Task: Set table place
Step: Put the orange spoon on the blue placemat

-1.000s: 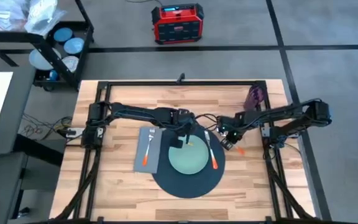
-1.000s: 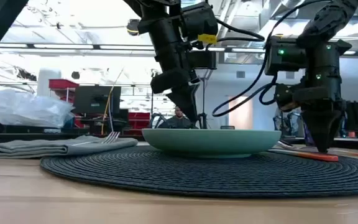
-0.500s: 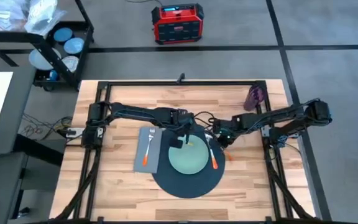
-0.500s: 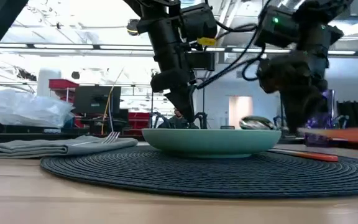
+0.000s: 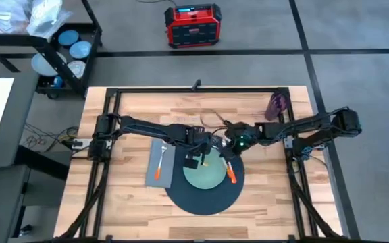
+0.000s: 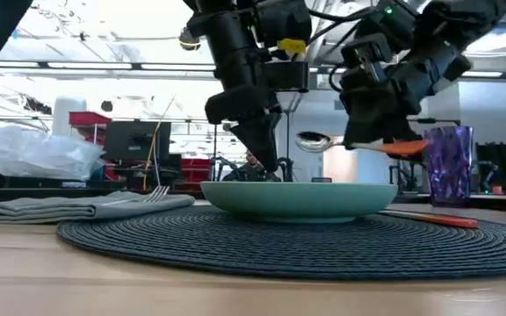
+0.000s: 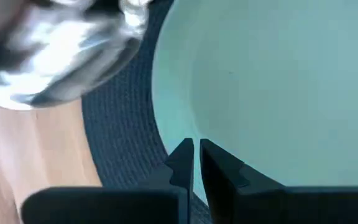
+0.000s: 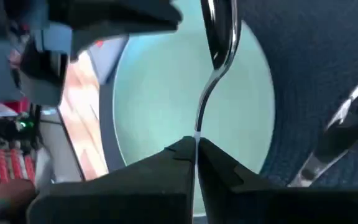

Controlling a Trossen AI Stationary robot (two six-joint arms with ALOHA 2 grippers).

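Right gripper [image 6: 378, 140], fingers clamped on the thin metal neck of the spoon [image 6: 351, 144], holds it roughly level in the air above the far right rim of the pale green plate [image 6: 297, 198]. The bowl of the spoon points toward the left arm; the handle runs back toward the purple cup [image 6: 450, 165]. Left gripper [image 6: 266, 158], fingers nearly together and holding nothing, sits low over the plate's far rim, just beside the spoon bowl. The plate holds no food or utensil and rests on the dark round mat [image 5: 204, 199]. The knife [image 5: 228, 169] lies on the mat beside the plate's right edge. The likely resting place for the spoon is beyond the knife, back toward the right arm's own side, long axis parallel to the knife. The fork [image 5: 161, 164] lies on the grey napkin [image 5: 155, 177] left of the plate, on the table [image 5: 134, 202].
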